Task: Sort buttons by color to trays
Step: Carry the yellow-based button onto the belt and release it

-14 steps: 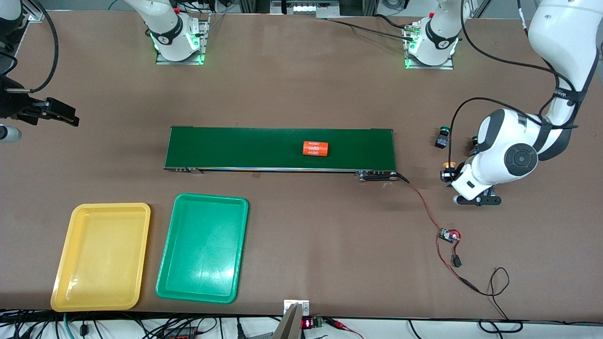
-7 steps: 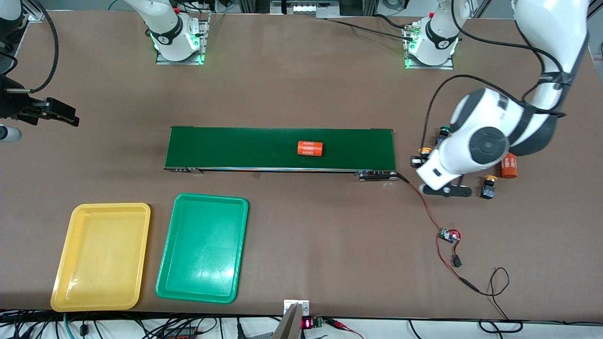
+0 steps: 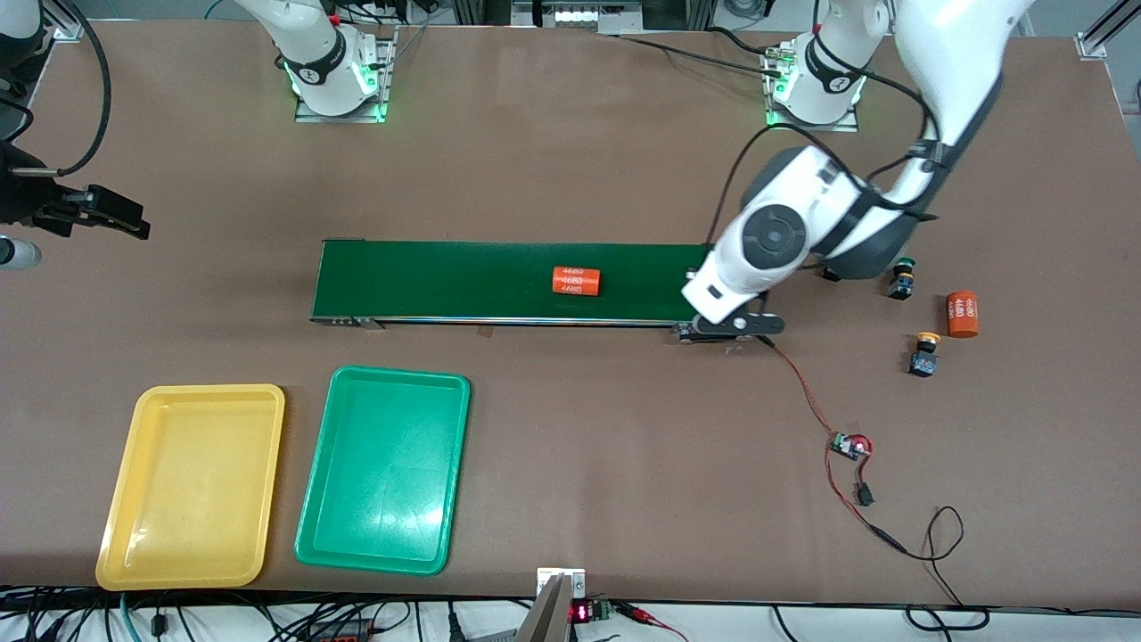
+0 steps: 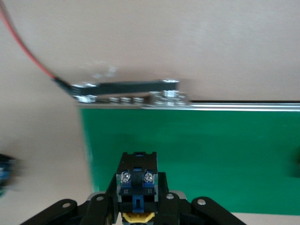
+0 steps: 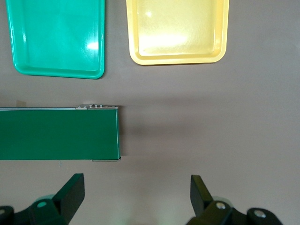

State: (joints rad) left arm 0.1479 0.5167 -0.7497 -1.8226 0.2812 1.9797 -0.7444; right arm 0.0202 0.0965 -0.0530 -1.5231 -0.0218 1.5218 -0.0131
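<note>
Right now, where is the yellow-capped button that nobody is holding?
In the front view, the loose yellow-capped button sits toward the left arm's end of the table, beside the orange cylinder and nearer the camera.

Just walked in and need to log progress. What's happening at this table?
The left gripper holds a yellow-capped button over the end of the green belt. The right gripper waits open. Another yellow button and a green one sit on the table. Both trays hold nothing.

Orange cylinder (image 3: 576,281) lies on conveyor belt (image 3: 463,281).
</note>
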